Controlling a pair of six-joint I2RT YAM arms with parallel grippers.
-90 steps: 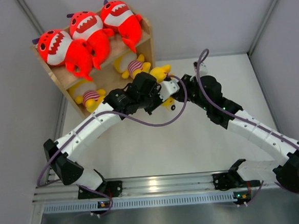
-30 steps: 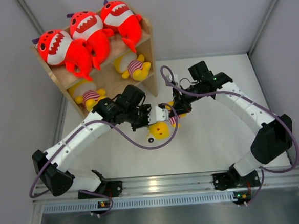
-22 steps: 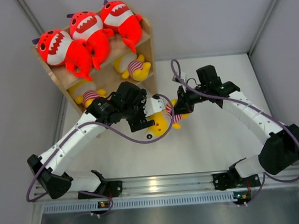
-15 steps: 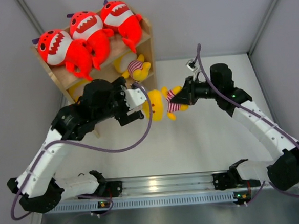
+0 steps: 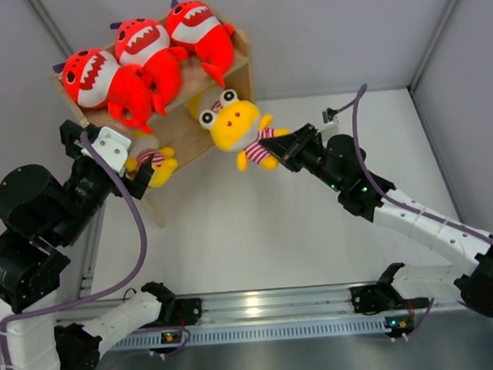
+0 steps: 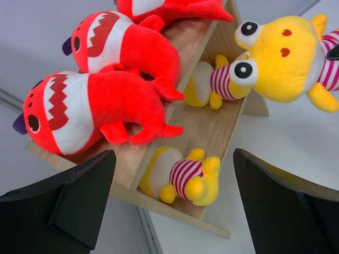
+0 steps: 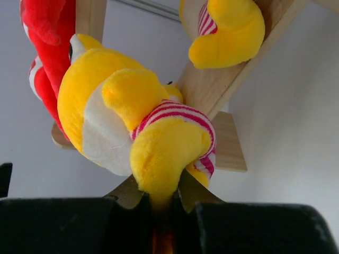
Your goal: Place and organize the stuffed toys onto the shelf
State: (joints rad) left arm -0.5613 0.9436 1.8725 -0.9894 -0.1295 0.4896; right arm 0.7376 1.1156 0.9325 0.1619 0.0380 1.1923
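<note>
Nearest, white table under both arms. Up at the left, just off the near-left corner of the shelf: left gripper, fingers spread wide, nothing between them, facing the shelf front. Across to the right and a little farther: right gripper, pinched tight on a yellow leg of a doll, striped middle right next to the fingertips, big-eyed head pointing away toward the shelf. Doll up in the air, off the table, just in front of the shelf's right end and overlapping it from above. Touching the wood or not, cannot tell. Behind it, on the lower tier: second doll near the right end, lying down, mostly hidden in the top view. Third doll on the same tier toward the left end, also lying down, close to the front edge. Farthest, on the top tier: three red sharks side by side, left, middle, right, white toothy mouths turned up, tails hanging over the front edge.
</note>
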